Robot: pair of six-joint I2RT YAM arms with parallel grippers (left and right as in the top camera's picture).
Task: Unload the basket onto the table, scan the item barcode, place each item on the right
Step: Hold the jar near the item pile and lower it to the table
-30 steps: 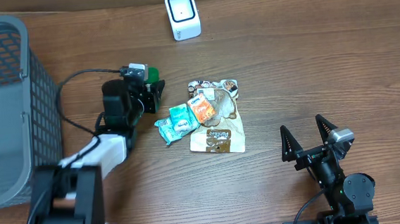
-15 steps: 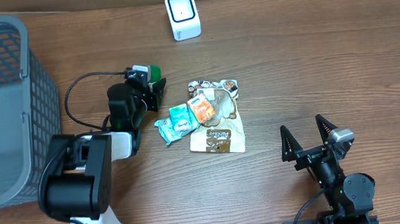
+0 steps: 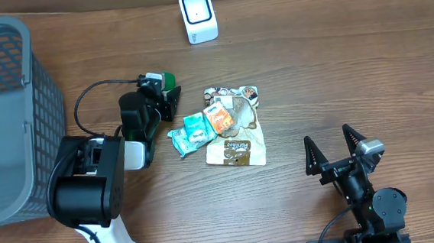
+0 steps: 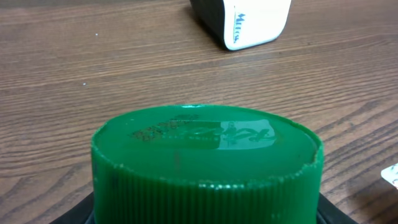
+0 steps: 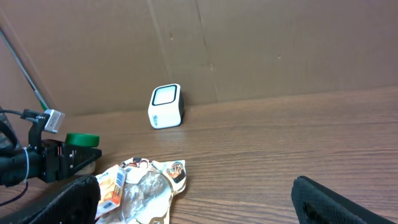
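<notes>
green cap clamped in left gripper; right gripper jaws wide apart, touching nothing.

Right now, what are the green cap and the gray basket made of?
The cap: probably plastic, glossy; its top mirrors light, with raised letters and a ribbed side. The basket: looks like matte gray plastic, moulded as a fine grid; could be coated wire.
</notes>
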